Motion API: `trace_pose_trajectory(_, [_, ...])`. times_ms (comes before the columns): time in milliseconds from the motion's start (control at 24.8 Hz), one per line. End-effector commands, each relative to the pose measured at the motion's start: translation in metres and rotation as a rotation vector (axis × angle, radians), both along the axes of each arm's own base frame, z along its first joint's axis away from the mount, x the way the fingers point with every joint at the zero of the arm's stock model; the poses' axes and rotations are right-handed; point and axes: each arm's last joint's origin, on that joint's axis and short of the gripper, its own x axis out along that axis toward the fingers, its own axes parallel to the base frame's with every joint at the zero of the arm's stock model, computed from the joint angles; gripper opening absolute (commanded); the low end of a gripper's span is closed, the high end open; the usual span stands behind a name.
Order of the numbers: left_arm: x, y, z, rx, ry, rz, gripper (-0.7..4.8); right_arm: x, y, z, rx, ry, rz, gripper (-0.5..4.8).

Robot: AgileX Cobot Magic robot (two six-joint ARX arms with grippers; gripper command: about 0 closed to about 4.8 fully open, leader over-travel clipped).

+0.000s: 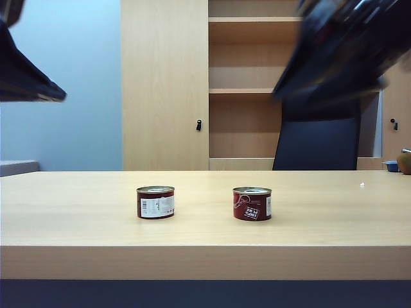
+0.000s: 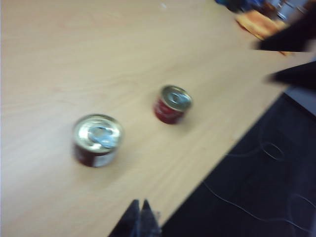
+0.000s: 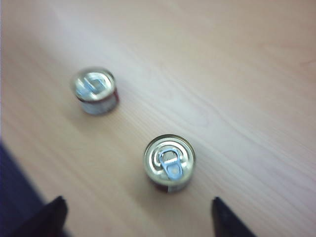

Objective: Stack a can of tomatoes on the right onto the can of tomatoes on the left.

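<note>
Two short tomato cans stand upright on the wooden table [image 1: 205, 237], a hand's width apart. The left can [image 1: 155, 203] [image 2: 98, 139] [image 3: 95, 90] has a white label. The right can [image 1: 252, 204] [image 2: 173, 103] [image 3: 169, 162] is red, and its pull-tab lid shows. My left gripper [image 2: 140, 206] is shut and empty, hovering over the table's front edge, nearer to the left can. My right gripper [image 3: 138, 206] hangs open high above the table, with the right can just ahead of its two fingertips. In the exterior view both arms are visible, the left arm [image 1: 26, 77] at the upper left and the blurred right arm [image 1: 340, 51] at the upper right.
A dark chair [image 1: 316, 144] and a wooden cabinet [image 1: 164, 83] stand behind the table. A blue bowl [image 1: 391, 166] and a brownish object [image 1: 405, 162] sit at the table's far right. Orange items [image 2: 259, 23] lie near that same end.
</note>
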Motion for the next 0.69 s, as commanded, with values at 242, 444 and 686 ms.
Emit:
trace_pose_trajectory(242, [-0.003,-0.009,0.002,-0.008,-0.001,-0.060,-0.05,0.063,0.048,-0.044,-0.129,0.112,0.014,4.20])
trace_pose_trajectory(444, [-0.005,-0.009,0.001,-0.026,0.024,-0.093,-0.05,0.082,0.058,-0.054,-0.143,0.142,0.018,4.36])
trace_pose_trajectory(686, [-0.011,-0.009,-0.005,-0.029,0.113,-0.108,-0.04,0.085,0.058,-0.068,-0.184,0.174,-0.008,4.36])
